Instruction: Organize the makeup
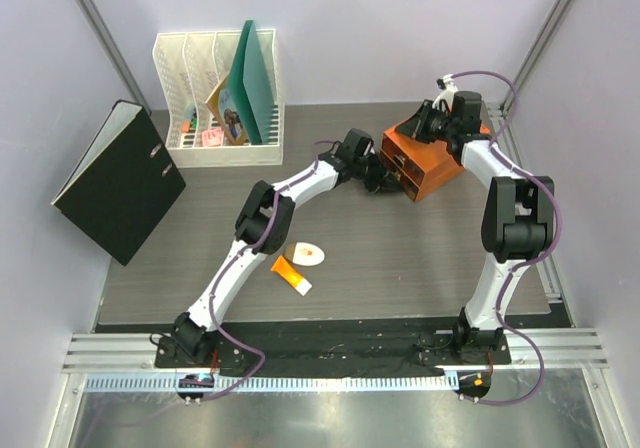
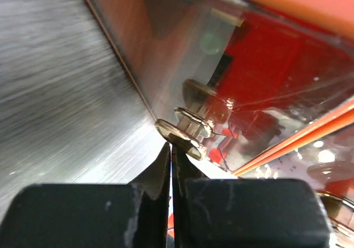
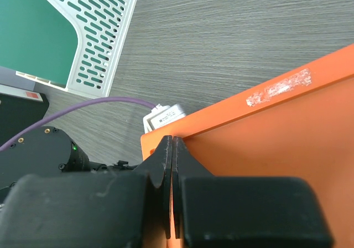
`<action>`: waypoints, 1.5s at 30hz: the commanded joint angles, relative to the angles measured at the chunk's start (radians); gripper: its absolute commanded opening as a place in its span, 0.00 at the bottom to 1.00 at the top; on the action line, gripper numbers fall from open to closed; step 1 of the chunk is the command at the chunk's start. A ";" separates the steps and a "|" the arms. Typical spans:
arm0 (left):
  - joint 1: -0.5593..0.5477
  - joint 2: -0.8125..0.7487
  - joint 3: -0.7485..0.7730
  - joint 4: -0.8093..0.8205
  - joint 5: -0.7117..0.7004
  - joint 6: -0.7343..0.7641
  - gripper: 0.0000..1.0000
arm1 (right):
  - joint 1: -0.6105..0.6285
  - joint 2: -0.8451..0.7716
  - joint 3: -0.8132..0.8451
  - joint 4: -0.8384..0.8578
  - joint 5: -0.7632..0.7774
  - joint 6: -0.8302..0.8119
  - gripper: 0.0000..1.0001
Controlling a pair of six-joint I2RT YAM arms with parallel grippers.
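Two pieces of makeup lie on the table in the top view: a white oval compact (image 1: pixel 307 254) and an orange white-capped tube (image 1: pixel 291 275), both near the left arm's elbow. The orange drawer box (image 1: pixel 425 163) stands at the back right. My left gripper (image 1: pixel 385 180) is shut at the box's front. In the left wrist view the left gripper's (image 2: pixel 171 147) tips touch the rim of a metal drawer knob (image 2: pixel 180 135) on a clear drawer front (image 2: pixel 249 65). My right gripper (image 3: pixel 172 140) is shut, its tips pressing on the orange box's top (image 3: pixel 265 137) near a corner.
A white file rack (image 1: pixel 220 88) with a green folder (image 1: pixel 255 73) stands at the back left, and also shows in the right wrist view (image 3: pixel 105 32). A black binder (image 1: pixel 120 183) leans at the left edge. The left arm's purple cable (image 3: pixel 94 101) runs beside the box.
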 commanded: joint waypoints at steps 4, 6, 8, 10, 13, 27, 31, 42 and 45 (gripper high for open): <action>0.006 -0.124 -0.080 0.189 -0.016 0.007 0.00 | 0.009 0.153 -0.118 -0.433 0.118 -0.081 0.01; 0.006 -0.167 -0.126 0.178 -0.031 0.042 0.02 | 0.009 0.153 -0.118 -0.433 0.117 -0.081 0.01; 0.006 -0.224 -0.164 0.152 -0.053 0.102 0.05 | 0.009 0.151 -0.118 -0.433 0.118 -0.081 0.01; 0.009 -0.271 -0.177 0.105 -0.066 0.166 0.10 | 0.007 0.151 -0.118 -0.433 0.118 -0.081 0.01; 0.009 -0.306 -0.183 0.050 -0.089 0.211 0.20 | 0.009 0.153 -0.118 -0.433 0.117 -0.079 0.01; 0.010 -0.254 0.171 -0.460 -0.384 0.541 0.47 | 0.009 0.150 -0.118 -0.429 0.118 -0.078 0.01; 0.010 -0.254 0.139 -0.469 -0.418 0.512 0.47 | 0.009 0.153 -0.118 -0.429 0.118 -0.079 0.01; 0.009 -0.211 0.150 -0.380 -0.357 0.435 0.49 | 0.007 0.151 -0.119 -0.428 0.120 -0.076 0.01; 0.007 -0.202 0.145 -0.343 -0.324 0.412 0.52 | 0.009 0.151 -0.119 -0.428 0.120 -0.078 0.01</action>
